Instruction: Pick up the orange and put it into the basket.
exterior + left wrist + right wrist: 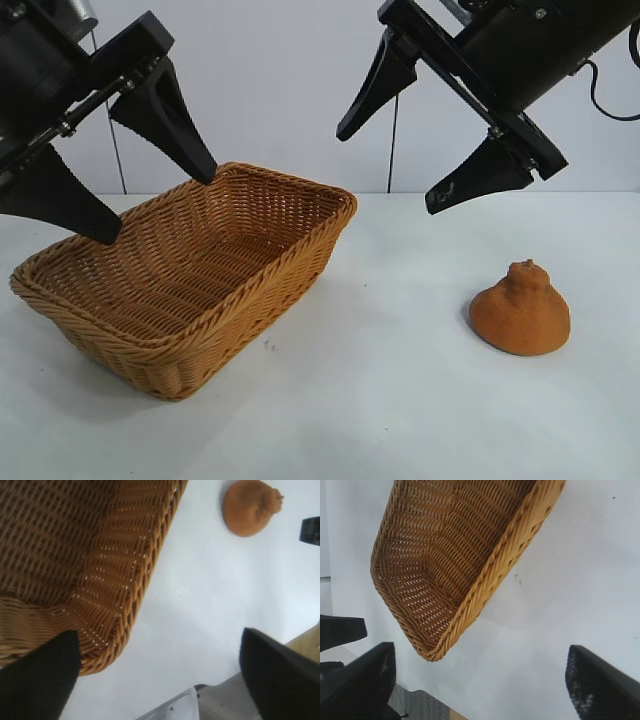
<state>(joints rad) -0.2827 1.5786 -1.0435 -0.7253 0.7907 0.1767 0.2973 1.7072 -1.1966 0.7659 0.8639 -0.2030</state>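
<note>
The orange (520, 312), a dull orange-brown lump with a knobby neck on top, sits on the white table at the right. It also shows in the left wrist view (250, 507). The tan wicker basket (260, 275) stands empty at the left; its rim shows in the left wrist view (145, 587) and the right wrist view (507, 562). My left gripper (160, 205) hangs open above the basket's left end. My right gripper (390, 170) hangs open and empty in the air, above and left of the orange.
The white table (380, 400) spreads between the basket and the orange. A table edge and metal bracket (175, 707) show in the left wrist view. The back wall is plain white.
</note>
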